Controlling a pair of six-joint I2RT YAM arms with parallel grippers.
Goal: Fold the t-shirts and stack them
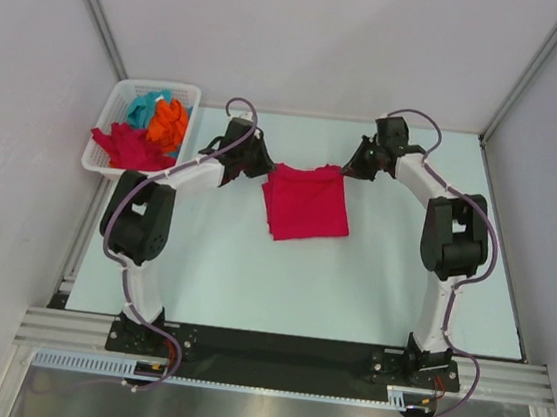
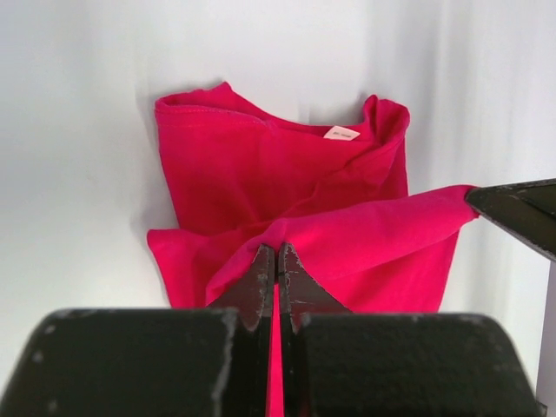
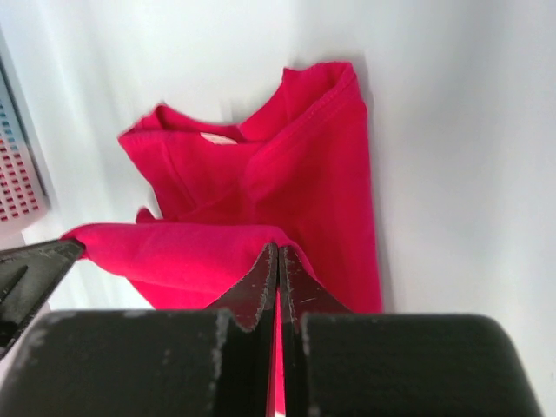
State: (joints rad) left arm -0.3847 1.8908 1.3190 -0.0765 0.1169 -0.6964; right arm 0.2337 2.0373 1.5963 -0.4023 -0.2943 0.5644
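A crimson red t-shirt (image 1: pixel 305 202) lies partly folded in the middle of the table, with a small white label (image 2: pixel 341 133) at its collar. My left gripper (image 1: pixel 264 163) is shut on its far left corner, and my right gripper (image 1: pixel 347 168) is shut on its far right corner. The far edge is lifted and stretched between them. The left wrist view shows the cloth pinched at my left gripper (image 2: pixel 276 254). The right wrist view shows the same at my right gripper (image 3: pixel 279 252). More t-shirts, red (image 1: pixel 128 143), orange (image 1: pixel 170 123) and teal (image 1: pixel 146 106), lie in the basket.
A white lattice basket (image 1: pixel 101 159) stands at the table's far left, close to the left arm. Frame posts and white walls close in the table on the left, right and back.
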